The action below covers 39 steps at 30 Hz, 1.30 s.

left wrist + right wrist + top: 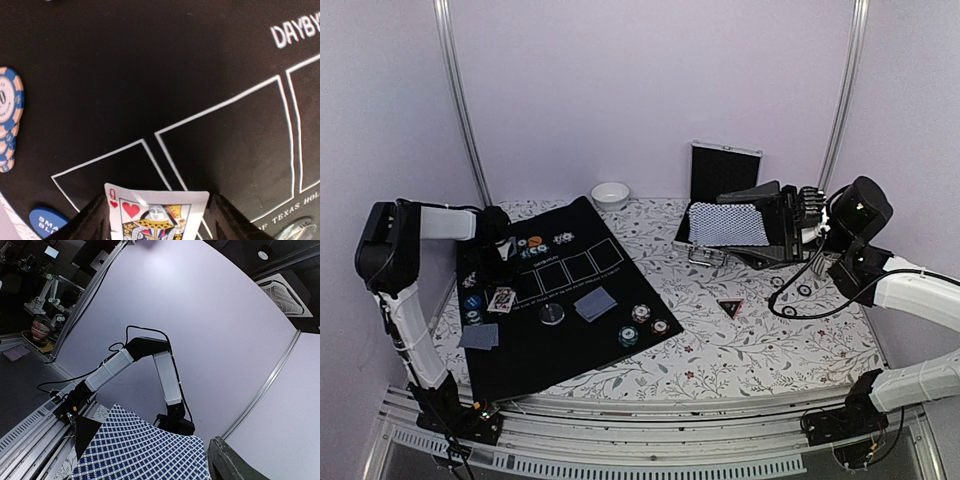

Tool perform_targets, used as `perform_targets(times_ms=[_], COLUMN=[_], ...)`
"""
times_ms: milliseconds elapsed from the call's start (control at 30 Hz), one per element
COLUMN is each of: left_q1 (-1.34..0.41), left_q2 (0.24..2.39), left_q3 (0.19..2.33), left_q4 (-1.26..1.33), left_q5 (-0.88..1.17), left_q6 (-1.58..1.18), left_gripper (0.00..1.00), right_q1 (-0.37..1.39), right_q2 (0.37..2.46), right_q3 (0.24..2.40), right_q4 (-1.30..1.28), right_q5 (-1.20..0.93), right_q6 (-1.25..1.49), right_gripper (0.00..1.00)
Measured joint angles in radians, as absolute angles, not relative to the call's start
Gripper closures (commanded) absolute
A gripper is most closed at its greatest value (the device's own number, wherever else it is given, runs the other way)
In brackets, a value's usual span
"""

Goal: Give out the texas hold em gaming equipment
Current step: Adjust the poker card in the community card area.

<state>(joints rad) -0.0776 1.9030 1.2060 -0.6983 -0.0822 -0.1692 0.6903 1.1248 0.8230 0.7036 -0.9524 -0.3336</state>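
My left gripper [500, 283] hangs over the left part of the black mat [570, 360]. Its fingers press the two long edges of a face-up queen of hearts [157, 212], which bows slightly above the printed card boxes [225, 150]. My right gripper [772, 235] is raised at the right and holds a fan of blue-checked playing cards [145, 450], which also shows from above [725, 225]. Poker chips lie at the mat's far end [533, 242] and near its right edge [640, 313]. A round grey button [552, 314] and face-down cards [596, 303] lie mid-mat.
A black-red triangular marker [729, 306] lies on the floral cloth right of the mat. The open silver-edged case [725, 170] stands behind the fan, with a white bowl [610, 195] to its left. Stacked chips [7, 120] and a blue disc [47, 222] lie left of my left fingers.
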Motion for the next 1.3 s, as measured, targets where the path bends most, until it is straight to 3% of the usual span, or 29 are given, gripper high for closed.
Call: perform_targets(times_ms=[100,367,1300], left_q1=[-0.048,0.056,0.017], left_q2=[1.903,1.902,1.81], left_q3=[1.206,1.204,1.074], left_q4=[-0.701,-0.692,-0.535], left_q5=[-0.076,-0.109,-0.043], left_q6=[-0.184,-0.256,-0.547], left_gripper=[0.38,0.38,0.34], right_q1=[0.69,0.69,0.689], right_q2=[1.121,1.11,1.108], right_q3=[0.823,0.823,0.818], right_q4=[0.704,0.704,0.704], right_q5=[-0.952,-0.952,-0.952], right_q6=[-0.334,-0.337,-0.341], right_gripper=[0.38,0.38,0.38])
